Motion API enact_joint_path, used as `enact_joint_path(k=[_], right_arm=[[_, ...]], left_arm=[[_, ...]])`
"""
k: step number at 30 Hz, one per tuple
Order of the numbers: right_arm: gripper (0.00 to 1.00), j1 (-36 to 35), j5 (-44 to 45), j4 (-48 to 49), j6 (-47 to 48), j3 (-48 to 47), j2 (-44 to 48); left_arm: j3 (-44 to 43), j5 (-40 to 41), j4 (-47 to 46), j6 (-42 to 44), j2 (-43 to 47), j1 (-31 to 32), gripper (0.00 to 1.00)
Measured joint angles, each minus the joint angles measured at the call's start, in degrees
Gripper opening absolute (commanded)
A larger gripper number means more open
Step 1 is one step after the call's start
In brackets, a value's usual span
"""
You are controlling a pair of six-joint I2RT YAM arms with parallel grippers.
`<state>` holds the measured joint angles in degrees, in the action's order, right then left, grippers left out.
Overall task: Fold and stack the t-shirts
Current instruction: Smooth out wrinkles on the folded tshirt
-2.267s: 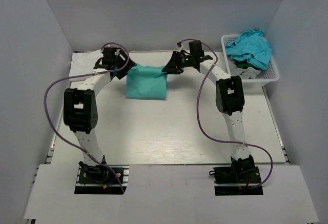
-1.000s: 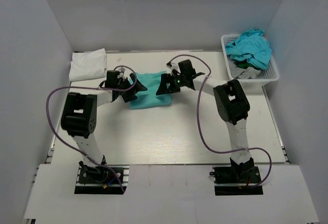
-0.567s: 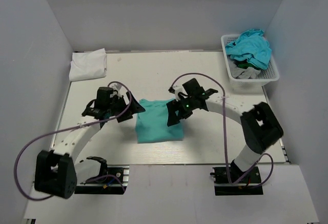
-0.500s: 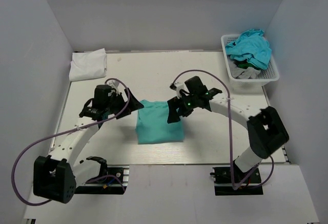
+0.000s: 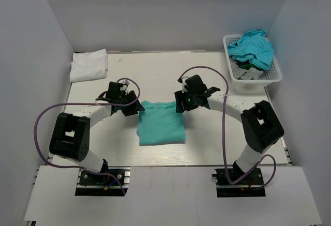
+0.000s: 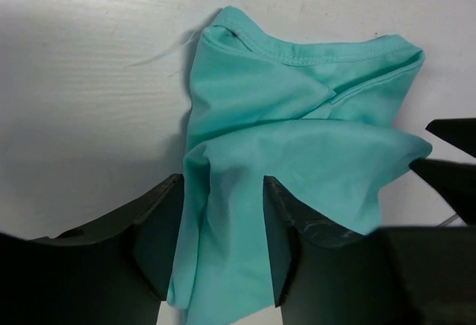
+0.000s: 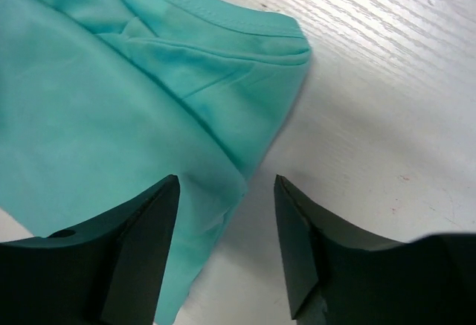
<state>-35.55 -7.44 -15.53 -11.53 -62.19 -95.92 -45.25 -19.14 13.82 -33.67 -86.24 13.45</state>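
The mint t-shirt [image 5: 161,125] lies folded, left gripper [image 5: 138,108] and right gripper [image 5: 179,106] part-open astride its far corners, white t-shirt [image 5: 89,65] and filled basket [image 5: 273,77] well apart.

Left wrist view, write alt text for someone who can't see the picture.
A folded mint-green t-shirt lies on a white wood-grain table, with a stitched hem along its far edge. The left end effector fills the bottom of the frame, its two dark fingers apart with the shirt's near edge lying between them.
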Motion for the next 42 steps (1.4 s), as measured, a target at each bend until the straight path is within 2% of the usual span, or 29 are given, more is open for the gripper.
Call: enact_joint_path(k=[2, 4, 7, 8, 9, 12, 18, 25, 28, 34, 42], right_arm=[[0.49, 0.2, 0.8, 0.3, -0.6, 0.0, -1.0], [0.44, 0.3, 1.2, 0.5, -1.3, -0.1, -1.7], [0.36, 0.3, 1.5, 0.6, -1.9, -0.1, -2.4], [0.32, 0.3, 1.7, 0.7, -2.1, -0.1, -2.5], [0.25, 0.5, 1.8, 0.7, -2.4, -0.1, -2.6], [0.00, 0.6, 2.2, 0.9, -3.1, -0.1, -2.7], [0.00, 1.1, 1.4, 1.2, -3.4, 0.2, -1.4], [0.00, 1.3, -0.6, 1.3, -2.8, 1.0, 9.0], [0.00, 1.5, -0.7, 1.6, -2.3, 0.8, 10.6], [0.00, 3.4, 1.5, 2.4, -1.5, -3.2, 3.4], [0.00, 9.4, 1.4, 7.5, -1.5, -9.4, -10.6]], left_arm=[[-0.3, -1.1, -1.7, -0.1, -2.0, 0.0, 0.43], [-0.7, -1.7, -2.8, -0.3, -3.4, 0.0, 0.37], [-0.8, -2.4, -3.8, -0.4, -3.8, 0.2, 0.21], [-0.8, -2.7, -4.0, -0.5, -3.8, 0.3, 0.13], [-0.8, -2.9, -4.3, -0.6, -3.8, 0.3, 0.00], [-0.8, -3.3, -5.5, -0.8, -3.8, 0.3, 0.00], [0.2, -3.9, -6.1, -0.8, 0.2, 0.7, 0.00], [1.7, -1.7, -5.5, -0.6, 19.0, 1.1, 0.00], [1.7, -0.3, -6.4, -0.9, 21.1, 1.1, 0.00], [-0.2, 2.8, -10.7, -1.8, 10.7, 0.9, 0.00], [-11.7, 6.7, -20.0, -2.2, -10.9, 0.5, 0.00]])
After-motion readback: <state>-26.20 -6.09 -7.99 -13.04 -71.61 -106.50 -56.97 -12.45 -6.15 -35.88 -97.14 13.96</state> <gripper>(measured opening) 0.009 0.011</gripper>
